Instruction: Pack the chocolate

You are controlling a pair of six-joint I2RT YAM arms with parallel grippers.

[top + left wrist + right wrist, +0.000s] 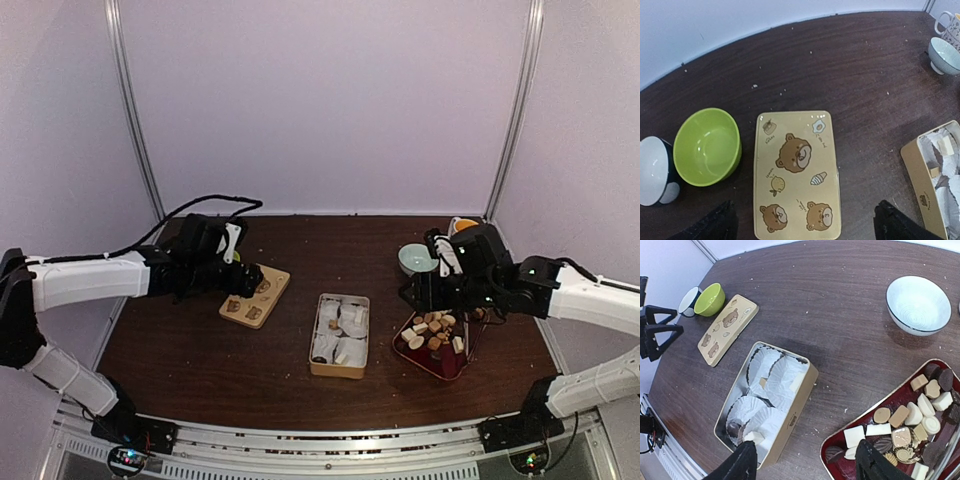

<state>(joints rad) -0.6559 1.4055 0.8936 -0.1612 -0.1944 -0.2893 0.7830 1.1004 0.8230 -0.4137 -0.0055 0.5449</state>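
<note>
Dark brown wood-grain table (330, 245), matt, flecked with pale crumbs.

Chocolate (899, 416): bite-size cubes, discs and moulded pieces in white, tan and dark brown, smooth-faced. Most are heaped in a glossy red rectangular tray (867, 412) at the table's right side. A few pieces sit inside the tin just beside it.

Tan rectangular metal tin (795, 412), open-topped with rounded corners, at the table's centre. It is lined with crimped white paper liners (782, 377).

Flat tan rectangular lid with brown bear pictures (797, 175), glossy, lying face up left of the tin and well apart from it.

Lime-green round bowl (707, 147), smooth, just beside the lid. A white-lined dark bowl (652, 170) touches its left side.

Pale blue-white round bowl (918, 304), dark-rimmed, beyond the tray. A white mug (950, 22) stands near it.

Left fingers (715, 225): black, spread wide on either side of the lid's near end, clear of its edges and holding nothing. The white arm reaches in from the left.

Right fingers (742, 462): black, parted, with nothing between them. One hangs between the tin and the tray, the other above the tray's edge. The arm angles in from the right.
</note>
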